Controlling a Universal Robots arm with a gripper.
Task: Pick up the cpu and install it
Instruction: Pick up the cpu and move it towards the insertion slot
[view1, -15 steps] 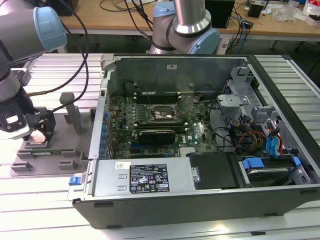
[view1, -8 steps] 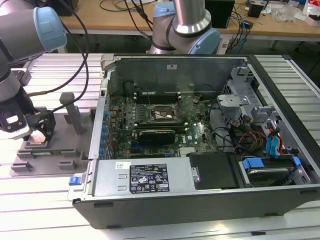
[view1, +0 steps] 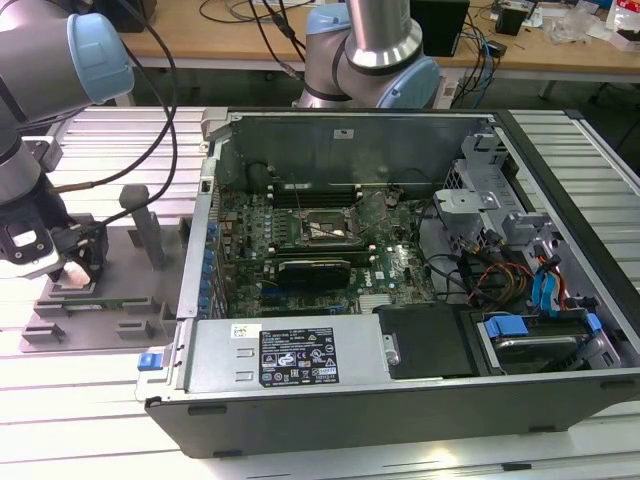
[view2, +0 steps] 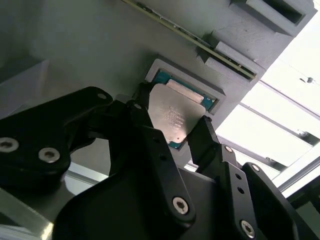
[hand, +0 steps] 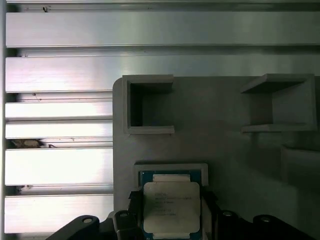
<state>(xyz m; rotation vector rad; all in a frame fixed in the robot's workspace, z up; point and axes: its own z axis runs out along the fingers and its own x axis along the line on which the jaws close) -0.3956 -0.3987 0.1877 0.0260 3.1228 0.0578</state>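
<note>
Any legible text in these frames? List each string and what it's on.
None can be quoted as it reads.
cpu lid, in both wrist views: several rows of etched print, too blurred to read.
black label on the metal cover inside the computer case: white print and symbols, too small to read.
small white label beside it: dark print, too small to read.

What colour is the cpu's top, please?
The cpu top is pale silver, clearest in the first wrist view.
</note>
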